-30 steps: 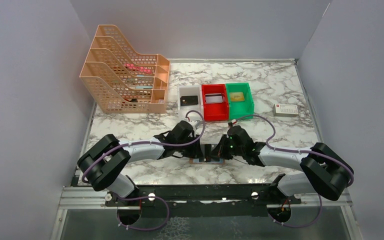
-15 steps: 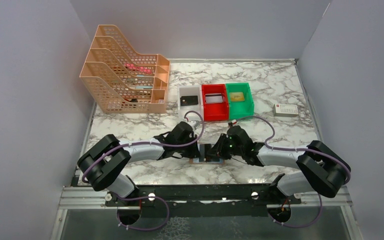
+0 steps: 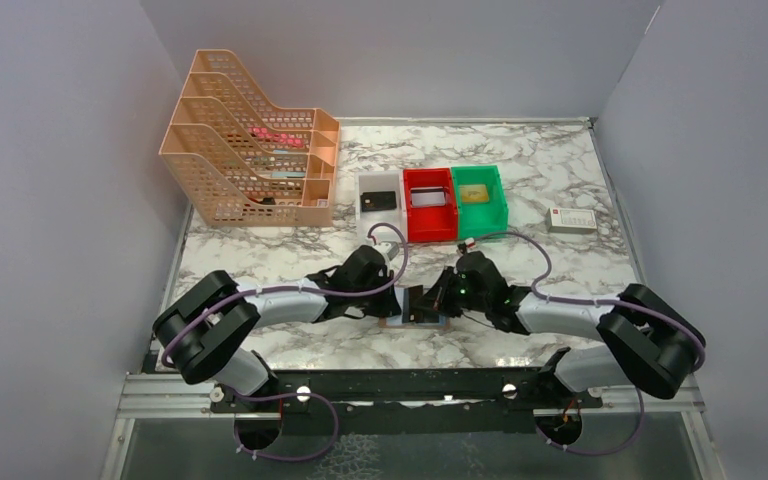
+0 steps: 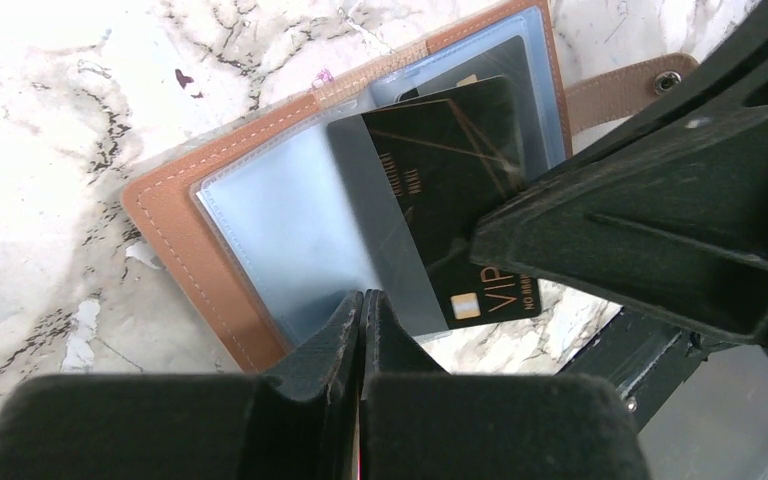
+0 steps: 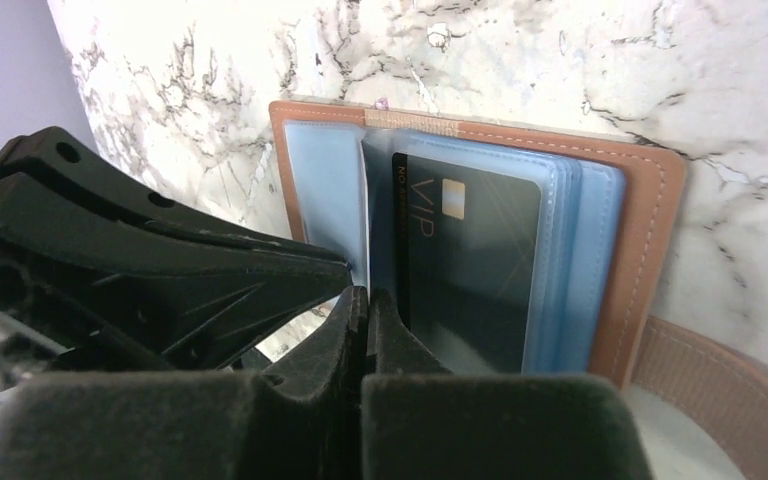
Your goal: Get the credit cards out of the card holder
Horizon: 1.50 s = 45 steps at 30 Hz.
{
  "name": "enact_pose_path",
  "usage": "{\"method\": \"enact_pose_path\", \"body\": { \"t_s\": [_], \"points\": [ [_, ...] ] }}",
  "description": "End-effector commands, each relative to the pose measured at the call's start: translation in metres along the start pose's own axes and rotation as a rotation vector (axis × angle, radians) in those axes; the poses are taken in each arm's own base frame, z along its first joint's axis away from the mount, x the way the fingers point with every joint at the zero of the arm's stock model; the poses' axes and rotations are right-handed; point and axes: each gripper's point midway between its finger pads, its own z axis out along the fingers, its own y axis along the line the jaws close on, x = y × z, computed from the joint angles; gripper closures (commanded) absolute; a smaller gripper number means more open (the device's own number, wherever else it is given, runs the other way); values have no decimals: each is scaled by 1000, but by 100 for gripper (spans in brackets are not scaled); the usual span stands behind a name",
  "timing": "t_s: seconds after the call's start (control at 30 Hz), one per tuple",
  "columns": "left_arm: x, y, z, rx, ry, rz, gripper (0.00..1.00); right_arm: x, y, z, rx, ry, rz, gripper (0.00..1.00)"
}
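Note:
The tan-brown card holder (image 4: 195, 250) (image 5: 650, 230) (image 3: 418, 323) lies spread open on the marble between both arms, its pale blue clear sleeves showing. A black credit card (image 4: 440, 170) (image 5: 475, 270) marked VIP sticks partway out of a sleeve. My left gripper (image 4: 363, 296) (image 3: 400, 300) is shut on the lower edge of a clear sleeve beside the card. From the opposite side my right gripper (image 5: 367, 292) (image 3: 430, 300) is shut at the card's long edge and seems to pinch it. The holder's snap tab (image 4: 625, 85) lies flat.
Behind the arms stand a white bin (image 3: 379, 183), a red bin (image 3: 429, 235) and a green bin (image 3: 501, 200), each with a flat item inside. A small white box (image 3: 571, 221) lies at the right. A peach mesh file rack (image 3: 250, 155) fills the back left.
My left gripper has closed on the sleeve. My right gripper opened briefly, shut again and edged left towards the left one over the holder.

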Motion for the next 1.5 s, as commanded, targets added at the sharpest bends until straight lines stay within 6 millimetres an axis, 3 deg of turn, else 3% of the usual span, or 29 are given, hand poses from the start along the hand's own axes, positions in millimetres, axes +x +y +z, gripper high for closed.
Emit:
{"method": "enact_pose_path", "body": {
  "t_s": [0.0,0.2,0.33,0.53,0.63,0.87,1.0,1.1,1.3,1.47],
  "points": [
    [28,40,-6,-166,67,-2,100,-6,-24,-13,99,-54,-53,99],
    [22,40,-10,-171,25,-2,100,-17,-18,-36,108,-104,-111,99],
    [7,29,-17,-144,-34,3,91,-27,0,-53,49,-157,-153,99],
    [-35,13,-47,-147,-191,32,55,-45,21,-69,-13,-242,-257,99],
    [-54,23,-70,-246,-259,60,37,-60,38,-76,-55,-308,-339,99],
    [-88,54,-128,-378,-405,-10,11,-92,85,-83,-140,-427,-619,99],
    [-101,71,-157,-453,-469,-70,1,-107,108,-75,-165,-469,-777,99],
    [-106,74,-174,-508,-487,-56,1,-123,125,-61,-148,-483,-923,99],
    [-109,81,-194,-561,-533,24,1,-155,152,-14,-84,-477,-1222,99],
    [-103,97,-206,-637,-568,54,1,-188,159,24,12,-550,-1440,99]
  ]
}}
